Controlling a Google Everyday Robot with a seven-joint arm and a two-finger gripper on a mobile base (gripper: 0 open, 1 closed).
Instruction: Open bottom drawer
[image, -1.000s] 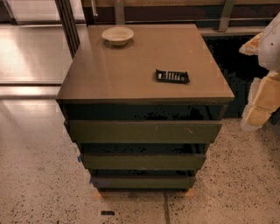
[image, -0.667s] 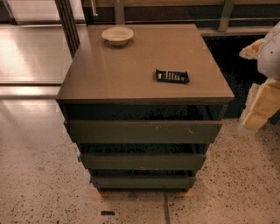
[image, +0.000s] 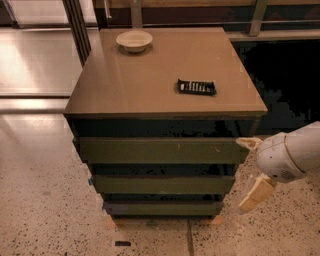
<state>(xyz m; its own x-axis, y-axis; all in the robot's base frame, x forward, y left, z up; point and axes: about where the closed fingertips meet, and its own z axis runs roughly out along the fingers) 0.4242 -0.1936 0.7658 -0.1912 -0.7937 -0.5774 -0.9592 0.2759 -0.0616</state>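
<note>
— What had changed from a second before?

— Only the arm. Its rounded white wrist (image: 287, 156) had dropped from beside the desk (image: 150, 85) top to drawer level. The end effector (image: 241, 175) hung just off the right end of the widest olive drawer front (image: 160, 150), its two tan fingers (image: 256, 194) spread wide, holding nothing.

— And the bottom drawer?

— The bottom drawer (image: 162, 208) sat lowest in the stack, pushed in. It was a flat, handleless, dark grey-green strip under the mid-sized front (image: 162, 184), apart from the end effector.

— The desk?

— A smooth brown slab. The shallow pale bowl (image: 134, 40) at the back and the flat black bar (image: 196, 87) had not moved.
</note>
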